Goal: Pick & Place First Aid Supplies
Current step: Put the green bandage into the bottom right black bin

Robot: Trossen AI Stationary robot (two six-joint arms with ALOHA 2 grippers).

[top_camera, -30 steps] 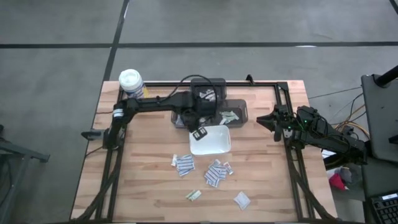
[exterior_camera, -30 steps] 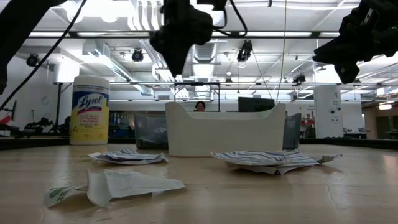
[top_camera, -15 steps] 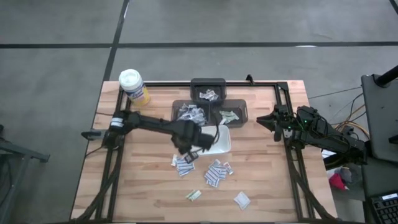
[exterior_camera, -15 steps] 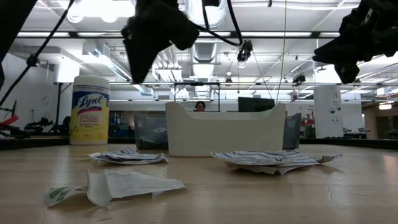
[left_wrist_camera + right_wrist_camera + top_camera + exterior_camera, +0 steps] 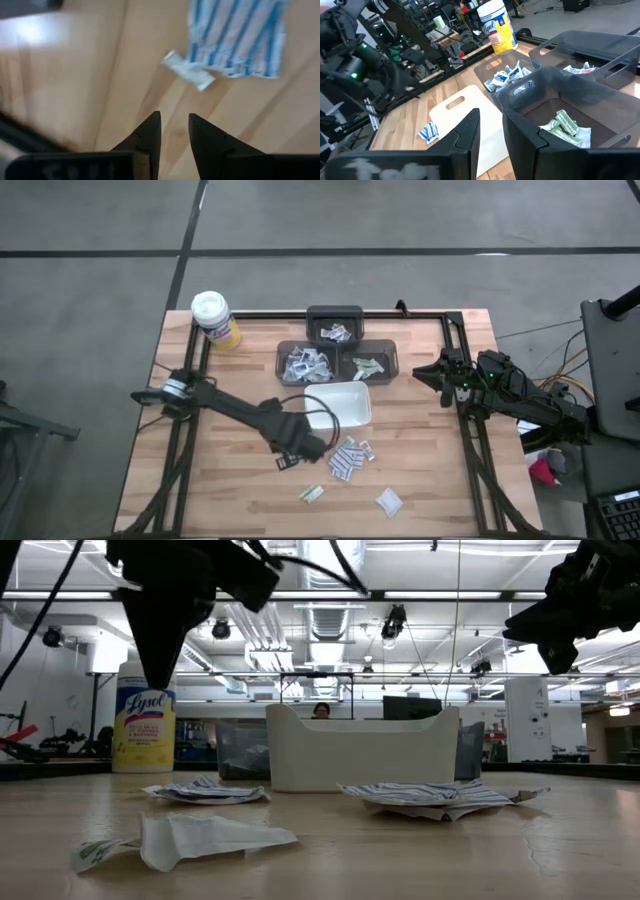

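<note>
Several first aid supplies lie loose on the wooden table in front of the white tray (image 5: pixel 345 408): a striped cluster (image 5: pixel 347 459), a packet (image 5: pixel 285 463), a greenish one (image 5: pixel 312 494) and a white one (image 5: pixel 388 500). My left gripper (image 5: pixel 305 448) hangs above the table beside them, pointing down, narrowly open and with nothing between its fingers (image 5: pixel 175 122). Just ahead of it lie a blue-striped packet (image 5: pixel 235 40) and a small white one (image 5: pixel 189 72). My right gripper (image 5: pixel 425 372) waits at the table's right side, narrowly open (image 5: pixel 492 117) and holding nothing.
Three dark bins (image 5: pixel 335 326) (image 5: pixel 308 363) (image 5: pixel 368 364) holding sorted packets stand behind the white tray. A yellow canister with a white lid (image 5: pixel 213 318) stands at the far left corner. Black frame rails (image 5: pixel 465 430) run along the table's sides.
My left gripper has swung from over the bins and white tray toward the table's near edge and sunk lower, ending over the loose packets in front of the tray. Its arm has swept with it. My right arm has kept still.
</note>
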